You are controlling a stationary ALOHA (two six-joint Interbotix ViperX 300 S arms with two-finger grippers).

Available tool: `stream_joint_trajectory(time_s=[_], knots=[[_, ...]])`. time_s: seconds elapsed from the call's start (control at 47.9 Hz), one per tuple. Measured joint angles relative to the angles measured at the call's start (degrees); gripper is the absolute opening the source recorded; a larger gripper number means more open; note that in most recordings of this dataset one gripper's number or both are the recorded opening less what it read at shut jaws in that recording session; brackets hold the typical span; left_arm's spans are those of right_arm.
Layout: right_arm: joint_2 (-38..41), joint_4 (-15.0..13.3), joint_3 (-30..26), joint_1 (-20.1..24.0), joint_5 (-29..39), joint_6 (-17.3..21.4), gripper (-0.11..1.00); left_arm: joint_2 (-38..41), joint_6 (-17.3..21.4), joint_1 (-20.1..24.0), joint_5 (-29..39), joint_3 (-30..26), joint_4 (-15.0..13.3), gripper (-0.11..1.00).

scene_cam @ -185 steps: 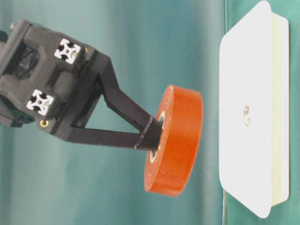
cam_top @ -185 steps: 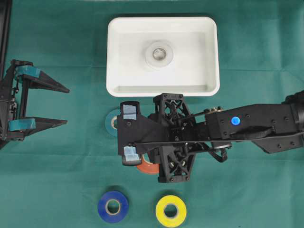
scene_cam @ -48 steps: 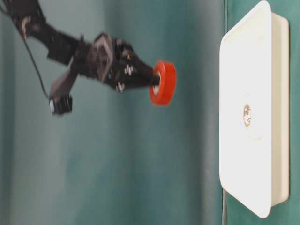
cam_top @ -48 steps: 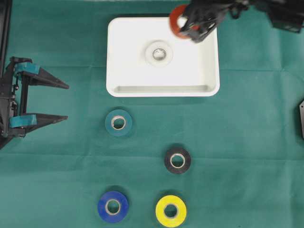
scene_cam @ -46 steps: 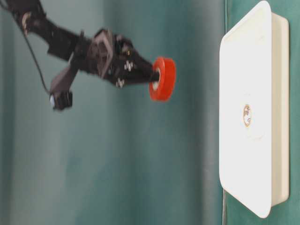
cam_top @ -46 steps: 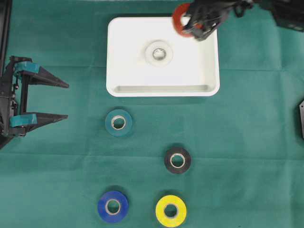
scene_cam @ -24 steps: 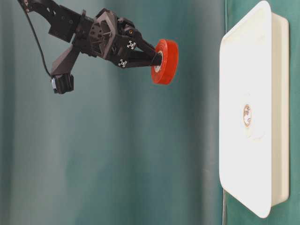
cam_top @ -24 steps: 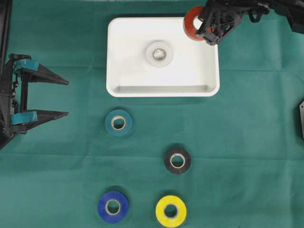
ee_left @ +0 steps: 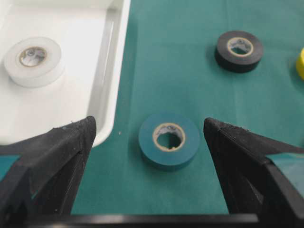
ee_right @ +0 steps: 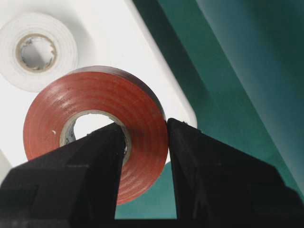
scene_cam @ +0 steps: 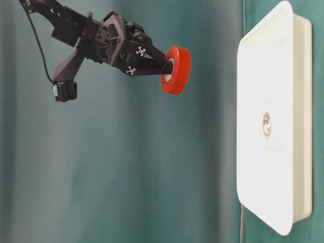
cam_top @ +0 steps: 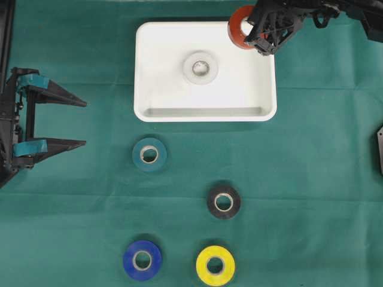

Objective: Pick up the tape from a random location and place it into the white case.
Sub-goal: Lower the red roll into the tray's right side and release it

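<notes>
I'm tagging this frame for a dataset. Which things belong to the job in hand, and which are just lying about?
In the job:
- red tape, gripped by the right gripper and held above the case's corner
- white case

Lying about:
- white tape, already in the case
- teal tape
- black tape
- blue tape
- yellow tape
- left gripper, open and idle

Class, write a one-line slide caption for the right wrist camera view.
Right gripper pinching the wall of the red tape roll above a corner of the white case, where a white roll already lies.
</notes>
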Motion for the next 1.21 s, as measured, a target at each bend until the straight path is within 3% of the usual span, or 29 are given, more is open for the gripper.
stream_joint_trajectory(time_s=[0.48, 0.73, 1.21], knots=[[0.00, 0.00, 0.62, 0.00, -0.62, 0.44, 0.31, 0.09, 0.00, 0.00, 0.00, 0.00, 0.00, 0.96], [1.14, 0.26, 3.96, 0.00, -7.73, 1.32, 0.31, 0.09, 0.00, 0.00, -0.09, 0.00, 0.09, 0.96], [12.92, 0.26, 8.79, -0.09, -17.49, 4.83, 0.31, 0.09, 0.00, 0.00, -0.26, 0.00, 0.00, 0.96]])
